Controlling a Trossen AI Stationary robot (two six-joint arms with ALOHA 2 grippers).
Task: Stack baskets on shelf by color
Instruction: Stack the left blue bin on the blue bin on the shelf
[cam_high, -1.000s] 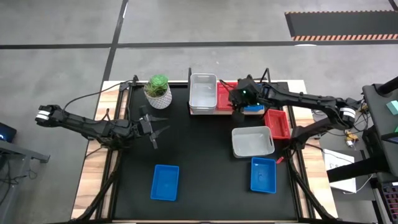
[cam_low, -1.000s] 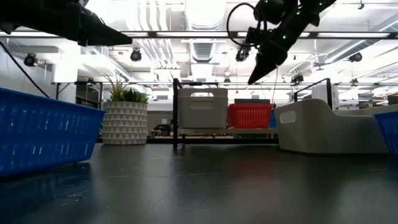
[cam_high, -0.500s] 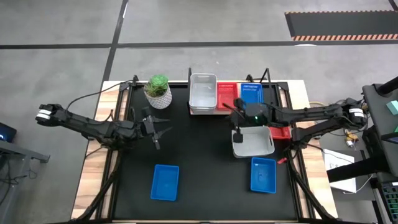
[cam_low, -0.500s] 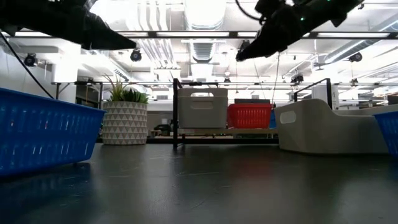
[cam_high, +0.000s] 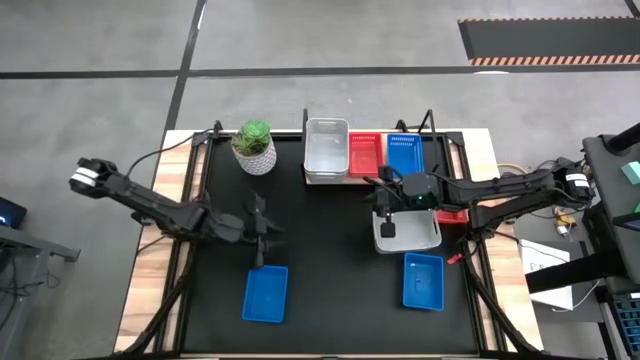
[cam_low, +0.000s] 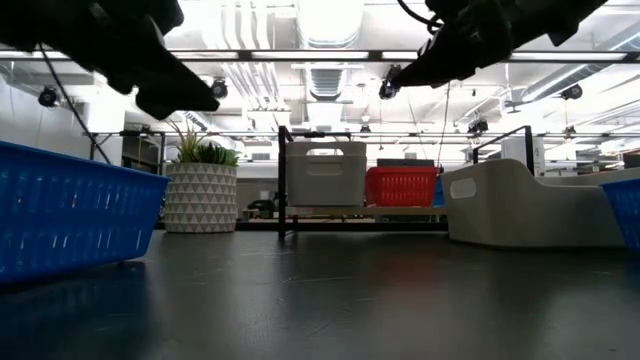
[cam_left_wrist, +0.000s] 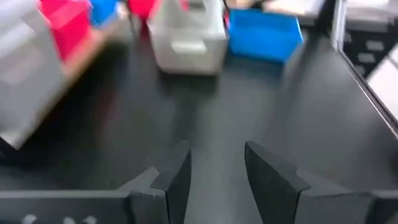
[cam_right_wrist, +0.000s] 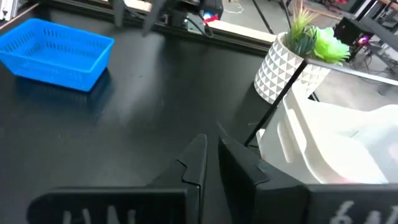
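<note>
- Lined up along the shelf (cam_low: 330, 211) at 12 o'clock of the table: white basket (cam_high: 326, 150), red basket (cam_high: 364, 153) and blue basket (cam_high: 403, 152), one colour per place, apparently so that each later basket can drop into its own pile. Impossible to tell from above whether any of them already has another nested inside.
- Waiting on the black table (cam_high: 320, 250): a second white basket (cam_high: 408, 230) at 3 to 4 o'clock, a red one (cam_high: 452, 208) just beyond it and half hidden under the right arm, a blue one (cam_high: 424, 281) at 5 o'clock and another blue one (cam_high: 266, 293) at 7 o'clock.
- Judged well short of done, with four baskets off the shelf.
- Right gripper (cam_right_wrist: 211, 155): poised over the 9 o'clock rim of the loose white basket, fingers drawn almost together with only a thin slit, nothing between them and nothing touched. Probably lined up for that rim, yet needing to spread before any grip.
- Left gripper (cam_left_wrist: 214, 180): hanging just on the 12 o'clock side of the blue basket at 7 o'clock, fingers partly open and empty, seemingly readied for that basket.
- Plant pot (cam_high: 254, 146): at 11 o'clock beside the shelf, no part of the sorting.
</note>
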